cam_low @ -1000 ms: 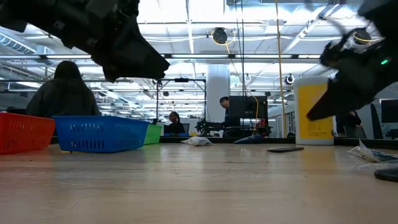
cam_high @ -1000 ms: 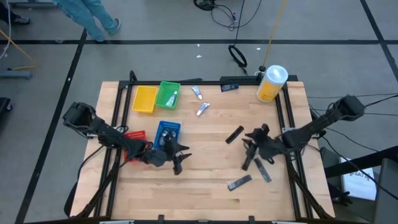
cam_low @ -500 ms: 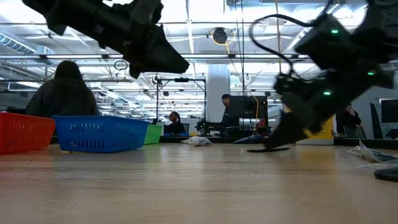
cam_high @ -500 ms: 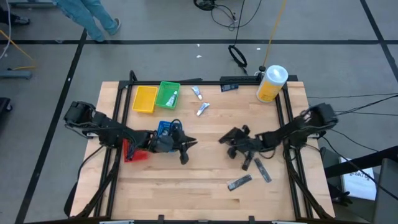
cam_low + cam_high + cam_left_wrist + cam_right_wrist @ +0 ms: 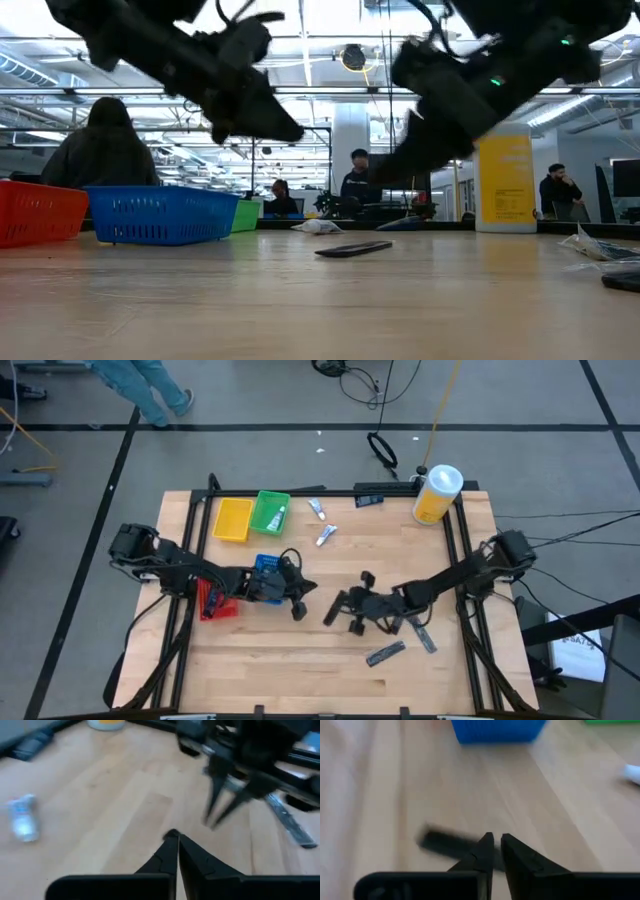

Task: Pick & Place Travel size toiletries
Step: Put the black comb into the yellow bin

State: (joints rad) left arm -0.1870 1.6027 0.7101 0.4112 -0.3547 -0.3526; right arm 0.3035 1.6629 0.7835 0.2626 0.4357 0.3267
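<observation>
A flat dark oblong piece (image 5: pixel 352 248) lies on the table mid-board; the right wrist view shows this dark piece (image 5: pixel 440 842) just past my right gripper (image 5: pixel 495 840). That gripper (image 5: pixel 335 610) is shut and hangs above the piece, clear of it in the low view. My left gripper (image 5: pixel 298 603) is shut on nothing, raised beside the blue tray (image 5: pixel 268 567). Two white tubes (image 5: pixel 316 508) (image 5: pixel 325 535) lie toward the far edge, and another rests in the green tray (image 5: pixel 268 512). More dark pieces (image 5: pixel 385 653) (image 5: pixel 425 635) lie near the right.
The yellow container with a white lid (image 5: pixel 436 493) stands at the far right corner. A yellow tray (image 5: pixel 233 520) and a red tray (image 5: pixel 215 600) sit on the left. The two grippers are close together mid-table. People are in the room behind.
My right gripper has swept from the table's right toward its left and middle. The flat dark piece that lay under it has shifted left and nearer and now lies flat mid-table. My left gripper has moved a little toward the right, staying raised.
</observation>
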